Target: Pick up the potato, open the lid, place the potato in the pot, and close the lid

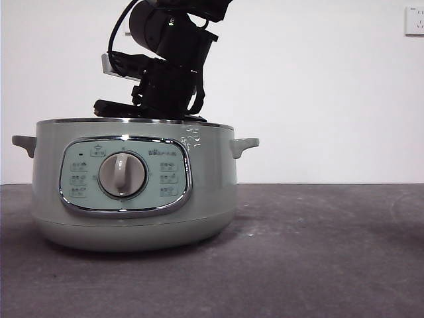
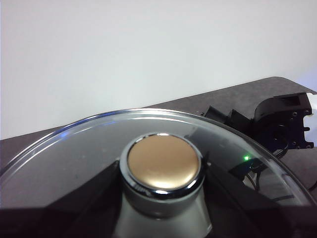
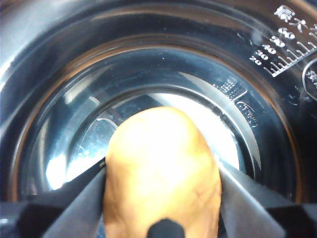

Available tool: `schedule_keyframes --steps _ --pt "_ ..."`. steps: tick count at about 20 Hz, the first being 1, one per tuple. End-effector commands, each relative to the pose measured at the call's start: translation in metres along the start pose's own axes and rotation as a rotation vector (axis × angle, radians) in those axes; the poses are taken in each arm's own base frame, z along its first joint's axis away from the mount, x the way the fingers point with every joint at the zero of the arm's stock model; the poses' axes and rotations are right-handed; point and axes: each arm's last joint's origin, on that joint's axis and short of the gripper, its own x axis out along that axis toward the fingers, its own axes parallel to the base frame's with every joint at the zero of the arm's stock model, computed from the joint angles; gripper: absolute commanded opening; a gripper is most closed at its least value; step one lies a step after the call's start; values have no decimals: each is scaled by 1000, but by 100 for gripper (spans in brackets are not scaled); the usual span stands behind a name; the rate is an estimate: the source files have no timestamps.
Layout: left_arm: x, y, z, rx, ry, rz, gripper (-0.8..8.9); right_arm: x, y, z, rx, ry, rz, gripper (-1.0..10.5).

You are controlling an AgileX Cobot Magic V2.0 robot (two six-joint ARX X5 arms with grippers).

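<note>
The pale sage-green pot (image 1: 132, 185) stands at the table's left with no lid on it. A black arm reaches down from above into its mouth. In the right wrist view my right gripper (image 3: 161, 186) is opening around the orange-brown potato (image 3: 161, 158), inside the pot's dark shiny bowl (image 3: 148, 64) above its bottom. My left gripper (image 2: 162, 196) is shut on the knob (image 2: 163, 161) of the glass lid (image 2: 79, 148), a jaw on each side. The lid is held away from the pot and does not show in the front view.
The dark grey table (image 1: 318, 252) stretches to the right of the pot, before a white wall. A wall socket (image 1: 414, 20) sits at the top right. Beyond the lid's rim the other arm (image 2: 282, 124) shows. Fill marks (image 3: 287, 44) line the bowl's wall.
</note>
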Motion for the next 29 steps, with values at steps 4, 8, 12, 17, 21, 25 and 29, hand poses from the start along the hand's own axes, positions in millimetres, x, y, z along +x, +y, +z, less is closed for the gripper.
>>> schedule_keyframes --steps 4,8,12,17,21,25,29 --pt "-6 1 8 3 -74 11 -9 -3 3 1 10 -4 1 500" --pt "-2 1 9 3 -70 44 -9 -60 3 5 30 -46 -7 499" --pt "23 -1 14 6 -44 51 -9 -154 -2 -12 92 -44 -26 500" --pt "92 -10 15 17 45 23 -9 -283 -5 -49 125 -261 -86 500" --pt "143 -18 7 10 106 -45 -9 -344 7 -77 116 -404 -109 500" --pt "187 -29 -10 -8 185 -103 -9 -381 16 -102 135 -497 -115 500" --pt "218 -39 -26 1 244 -123 -9 -398 19 -117 150 -523 -173 500"
